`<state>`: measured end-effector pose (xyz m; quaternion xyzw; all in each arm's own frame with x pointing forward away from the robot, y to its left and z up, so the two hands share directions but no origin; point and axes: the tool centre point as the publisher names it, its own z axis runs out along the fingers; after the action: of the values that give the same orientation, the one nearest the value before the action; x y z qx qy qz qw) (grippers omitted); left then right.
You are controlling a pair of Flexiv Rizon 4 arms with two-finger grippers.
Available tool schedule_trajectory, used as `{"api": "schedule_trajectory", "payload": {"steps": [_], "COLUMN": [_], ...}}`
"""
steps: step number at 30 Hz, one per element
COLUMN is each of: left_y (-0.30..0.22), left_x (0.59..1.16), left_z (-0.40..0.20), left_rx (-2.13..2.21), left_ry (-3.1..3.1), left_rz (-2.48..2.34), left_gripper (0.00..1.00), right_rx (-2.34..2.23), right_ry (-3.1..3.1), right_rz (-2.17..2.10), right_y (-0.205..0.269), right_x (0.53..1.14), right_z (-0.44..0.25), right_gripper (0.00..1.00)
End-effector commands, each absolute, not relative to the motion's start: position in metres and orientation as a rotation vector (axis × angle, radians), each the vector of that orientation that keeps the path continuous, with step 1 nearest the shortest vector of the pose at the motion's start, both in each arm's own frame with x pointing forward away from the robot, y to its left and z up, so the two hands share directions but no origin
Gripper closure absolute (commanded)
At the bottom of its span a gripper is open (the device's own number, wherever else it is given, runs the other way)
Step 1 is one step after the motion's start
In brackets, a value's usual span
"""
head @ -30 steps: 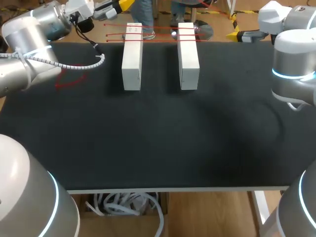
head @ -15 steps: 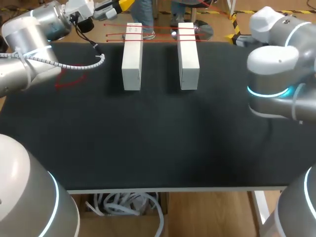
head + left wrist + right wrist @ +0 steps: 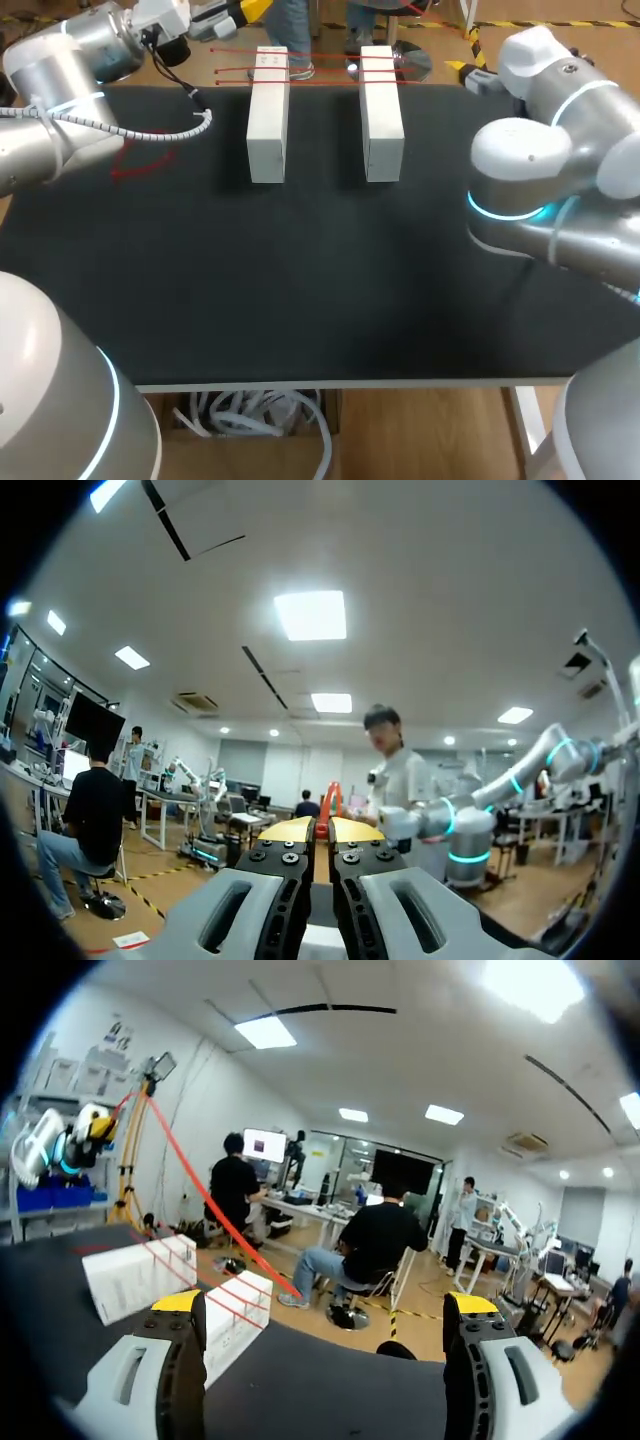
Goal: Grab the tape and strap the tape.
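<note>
Two fingers of my left gripper [image 3: 322,831] pinch the red tape [image 3: 325,69] stretched across the white blocks [image 3: 267,115]; my right gripper [image 3: 325,1303] stands wide open, empty, tape well ahead.

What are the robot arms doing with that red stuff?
They are strapping red tape across two white blocks at the far edge of the black table. The left tool is pinched shut on the tape, up past the table's far corner. The right tool is open and empty, facing the blocks.
</note>
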<state>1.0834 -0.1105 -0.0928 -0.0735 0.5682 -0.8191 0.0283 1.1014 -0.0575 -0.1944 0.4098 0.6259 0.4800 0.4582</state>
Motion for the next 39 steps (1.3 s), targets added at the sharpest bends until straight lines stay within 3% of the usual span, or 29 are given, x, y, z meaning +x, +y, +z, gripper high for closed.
{"api": "schedule_trajectory", "payload": {"steps": [1,12,39], "left_y": [-0.111,-0.111,-0.111], "left_x": [1.083,1.083,1.083], "left_z": [-0.093,-0.093,-0.093], "left_rx": [-0.228,-0.228,-0.228], "left_ry": [1.752,1.752,1.752], "left_rz": [-2.527,-2.527,-2.527], "left_gripper": [1.00,1.00,1.00], "right_rx": [1.172,1.473,1.517], "right_ry": [1.380,1.385,1.449], "right_rz": [1.158,1.376,1.459], "right_y": [-0.052,-0.045,-0.031], "right_x": [1.107,1.099,1.087], "right_z": [-0.197,-0.183,-0.173], "right_gripper": [0.00,0.00,0.00]}}
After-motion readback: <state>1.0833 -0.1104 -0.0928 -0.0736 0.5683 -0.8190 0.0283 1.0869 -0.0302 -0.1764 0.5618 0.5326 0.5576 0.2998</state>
